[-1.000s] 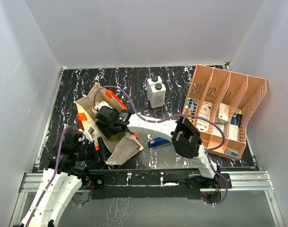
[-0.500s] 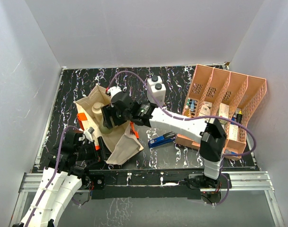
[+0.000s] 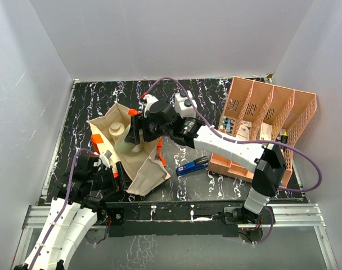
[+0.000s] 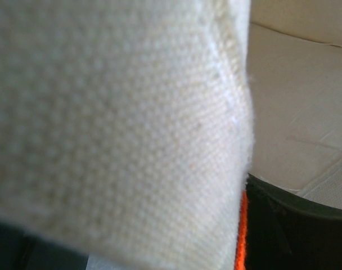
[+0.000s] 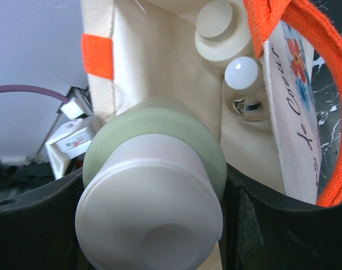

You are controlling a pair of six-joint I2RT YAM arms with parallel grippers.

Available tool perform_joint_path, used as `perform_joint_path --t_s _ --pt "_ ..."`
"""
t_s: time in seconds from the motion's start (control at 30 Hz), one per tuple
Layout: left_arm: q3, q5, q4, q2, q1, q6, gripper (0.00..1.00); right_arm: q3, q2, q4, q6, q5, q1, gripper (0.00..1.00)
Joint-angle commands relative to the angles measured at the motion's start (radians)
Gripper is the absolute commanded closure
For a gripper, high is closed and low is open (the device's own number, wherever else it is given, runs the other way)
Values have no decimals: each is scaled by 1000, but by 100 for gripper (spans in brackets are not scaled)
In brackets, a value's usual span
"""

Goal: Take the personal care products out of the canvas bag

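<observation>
The canvas bag (image 3: 138, 169) is lying at the left centre of the top view, with its mouth opening up toward the top camera. My left gripper (image 3: 107, 161) is sitting at the lower left edge of the bag. Its own camera is showing only cloth very close, so I cannot tell if its jaws are pinching the canvas or standing free.

My right gripper (image 5: 153, 222) is reaching over the mouth from the right and is clamping the olive-tan cylinder (image 5: 154, 185) between both fingers. The long axis of this bottle is pointing back toward my wrist, cap first, so I judge that the way out is along that same axis, up and to the right of the frame, away from the bag walls. The two white squarish bottles (image 3: 185, 108) are already standing on the table there, right of the bag.

Deeper in the bag the cream cylinder (image 5: 223, 25) is lying beside the orange strap (image 5: 283, 22). The tiny clear bottle (image 5: 242, 76) is resting just below it.
</observation>
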Motion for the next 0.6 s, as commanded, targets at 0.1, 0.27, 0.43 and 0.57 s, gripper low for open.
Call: perform_joint_path --t_s 0.1,0.27,0.43,0.57 --pt "32 20 -39 22 -2 28 18 -62 -220 336 144 -127 -95 92" --pt "37 20 -36 32 -3 34 18 -121 -290 388 199 -165 -158 92" --pt "38 19 -36 34 -3 34 18 -151 -374 328 134 -78 -204 92" --pt "37 18 -38 33 -3 35 18 -166 -432 208 31 41 -238 92"
